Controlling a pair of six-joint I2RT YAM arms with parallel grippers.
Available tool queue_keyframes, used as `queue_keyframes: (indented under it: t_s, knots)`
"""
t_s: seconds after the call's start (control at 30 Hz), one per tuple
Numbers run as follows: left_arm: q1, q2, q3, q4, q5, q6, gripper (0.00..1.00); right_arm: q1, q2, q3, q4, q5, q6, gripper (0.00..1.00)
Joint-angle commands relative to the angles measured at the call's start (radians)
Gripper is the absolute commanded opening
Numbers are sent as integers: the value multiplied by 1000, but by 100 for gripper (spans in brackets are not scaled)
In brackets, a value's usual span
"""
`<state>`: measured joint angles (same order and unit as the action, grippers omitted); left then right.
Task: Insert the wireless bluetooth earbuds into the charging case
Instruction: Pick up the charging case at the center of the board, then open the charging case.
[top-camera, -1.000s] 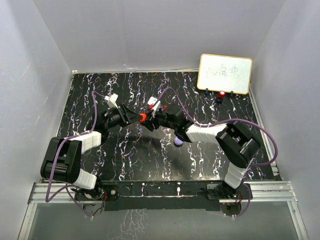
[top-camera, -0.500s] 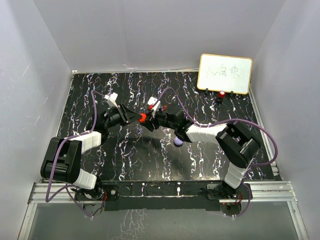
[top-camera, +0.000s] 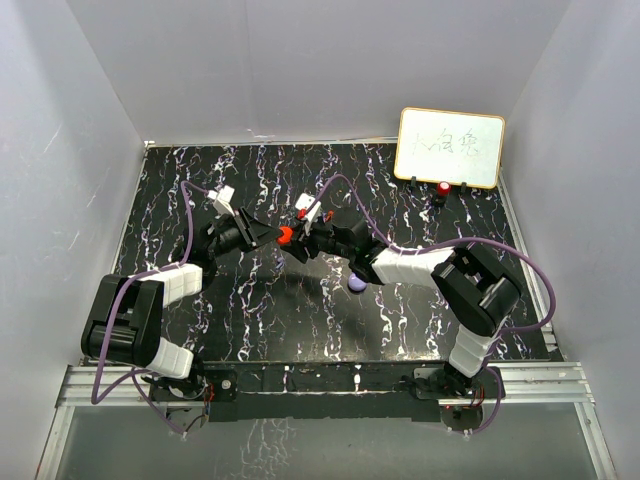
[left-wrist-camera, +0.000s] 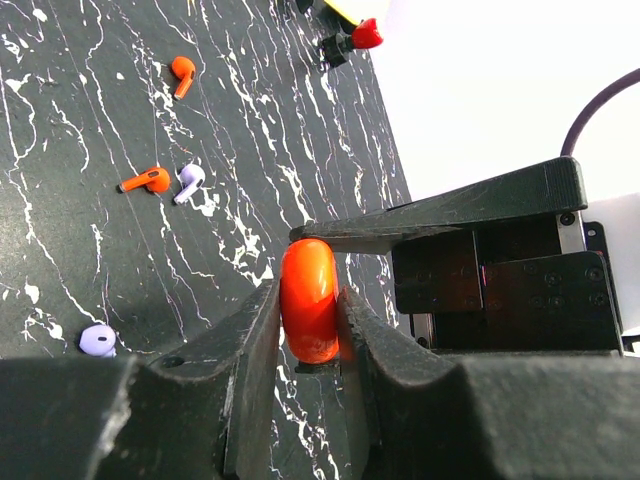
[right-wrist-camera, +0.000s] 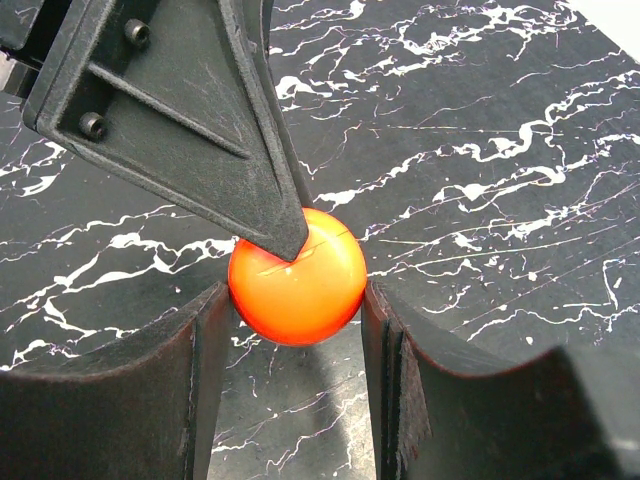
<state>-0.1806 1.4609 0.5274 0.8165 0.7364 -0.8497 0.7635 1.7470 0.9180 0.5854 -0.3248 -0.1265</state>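
- Where the two arms meet above the middle of the desk (top-camera: 300, 330), the left gripper (left-wrist-camera: 308, 305) is clamped on the red charging case (right-wrist-camera: 297, 275), squeezing its two flat faces so the disc stands on edge between the pads.
- The jaws of the left gripper are nearly together, parted only by the thickness of the case.
- The right gripper (right-wrist-camera: 295, 295) stands about half open, its pads meeting the rim of the same case on either side, across its round width.
- One tapered finger of the left gripper crosses in front of the case in the right wrist view, its tip pressed on the glossy face.
- The case is a smooth, shiny, orange-red puck with rounded edges and a thin seam line around it.
- Both grippers' fingers are matte black plastic with faint printed layer lines, wedge-shaped and held with small screws.
- The earbuds lie loose on the desk, well apart from the case: one red earbud (left-wrist-camera: 182, 72) farther off, a second red earbud (left-wrist-camera: 145, 181) just beside a pale purple earbud (left-wrist-camera: 189, 180), all stemmed and glossy.
- A small rounded pale purple piece (left-wrist-camera: 97, 340) lies nearer; I cannot tell what it is.
- The desk top is black with white marble veining.
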Motion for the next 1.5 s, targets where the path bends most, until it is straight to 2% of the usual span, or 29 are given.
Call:
queue_keyframes:
  t_s: [0.0, 0.07, 0.23, 0.3, 0.57, 0.73, 0.8, 0.93, 1.1, 1.47]
  knots:
    - [-8, -24, -10, 55, 41, 4, 10, -4, -46, -3, 69, -2, 8, 29]
    - [-8, -22, -9, 58, 42, 2, 0, -4, -43, -1, 70, 4, 14, 34]
    - [-7, -25, -8, 56, 42, 3, 0, -8, -42, 4, 67, 16, 34, 73]
    - [-8, -28, -1, 43, 40, 8, 0, -13, -50, -1, 67, 17, 48, 79]
    - [-5, -27, 37, 5, 22, 35, 0, -62, -171, -94, 90, 26, 148, 85]
    - [-3, -4, 58, 35, 42, 16, 0, -169, -269, -169, 115, -16, 336, 86]
    - [-3, 10, 63, 70, 56, -3, 0, -188, -279, -158, 68, -9, 360, 86]
    - [-5, 38, 77, 105, 86, -29, 0, -187, -255, -99, -20, 1, 376, 86]
    - [-5, 60, 81, 157, 103, -68, 0, -185, -220, -69, -25, -4, 418, 85]
    - [-27, 56, 91, 154, 106, -75, 0, -170, -146, -40, -17, -9, 434, 85]
